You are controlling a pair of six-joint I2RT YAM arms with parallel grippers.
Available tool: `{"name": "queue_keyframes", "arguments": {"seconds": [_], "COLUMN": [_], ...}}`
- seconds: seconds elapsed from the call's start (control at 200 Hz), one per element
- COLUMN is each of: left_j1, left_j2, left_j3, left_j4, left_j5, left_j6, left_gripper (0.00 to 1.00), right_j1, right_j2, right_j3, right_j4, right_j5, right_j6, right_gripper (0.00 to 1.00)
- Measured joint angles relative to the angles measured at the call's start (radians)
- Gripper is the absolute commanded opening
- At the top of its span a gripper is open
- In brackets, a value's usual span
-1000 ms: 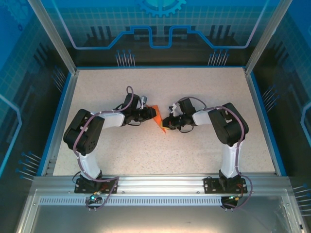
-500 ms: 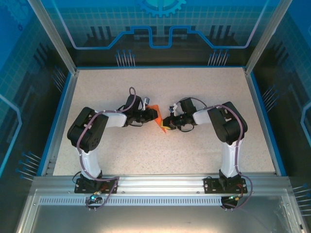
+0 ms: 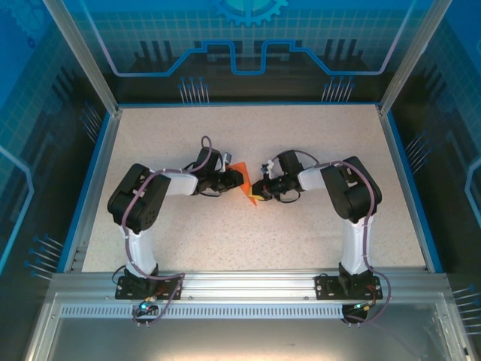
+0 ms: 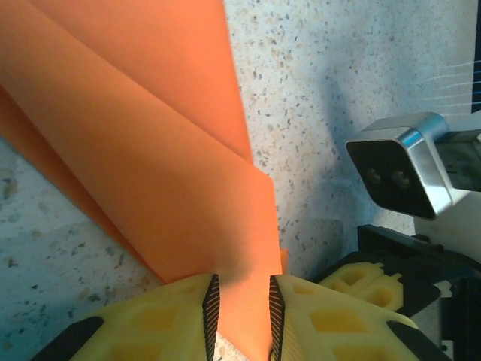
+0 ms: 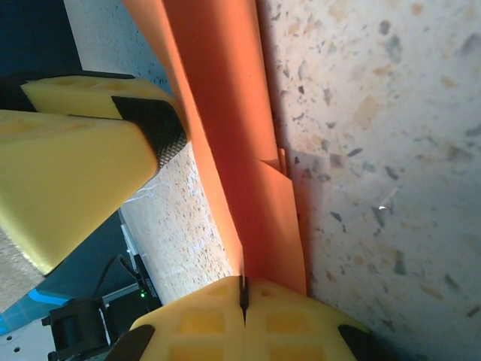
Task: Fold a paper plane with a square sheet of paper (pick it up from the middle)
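Note:
The folded orange square sheet of paper (image 3: 243,179) stands on edge on the table between my two grippers, creased into a narrow pointed shape. In the left wrist view the paper (image 4: 150,143) runs down between the pads of my left gripper (image 4: 240,316). Its jaws stand a finger's width apart, one on each side of a flap. In the right wrist view the paper (image 5: 225,113) rises from my right gripper (image 5: 243,295), whose jaws are shut on its lower edge. Seen from above, the left gripper (image 3: 230,179) and right gripper (image 3: 259,189) face each other.
The speckled table (image 3: 301,135) is walled by blue rails and glass panels. The right wrist's silver camera (image 4: 398,173) sits close to my left fingers. A yellow left finger (image 5: 75,150) shows beside the paper in the right wrist view.
The left gripper's jaws have narrowed around the paper, and the left arm's elbow has shifted slightly to the right. The right arm and the paper have hardly moved.

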Motion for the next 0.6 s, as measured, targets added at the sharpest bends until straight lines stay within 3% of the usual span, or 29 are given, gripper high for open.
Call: {"name": "queue_keyframes", "arguments": {"seconds": [0.6], "left_j1": [-0.016], "left_j2": [0.041], "left_j3": [0.127], "left_j4": [-0.220], "left_j5": [-0.067], "left_j6": [0.001], "left_gripper": [0.25], "right_j1": [0.002], "right_j2": [0.008], "right_j3": [0.043], "right_j4": [-0.086], "right_j5": [0.005], "right_j6": [-0.029], "right_gripper": [0.03]}}
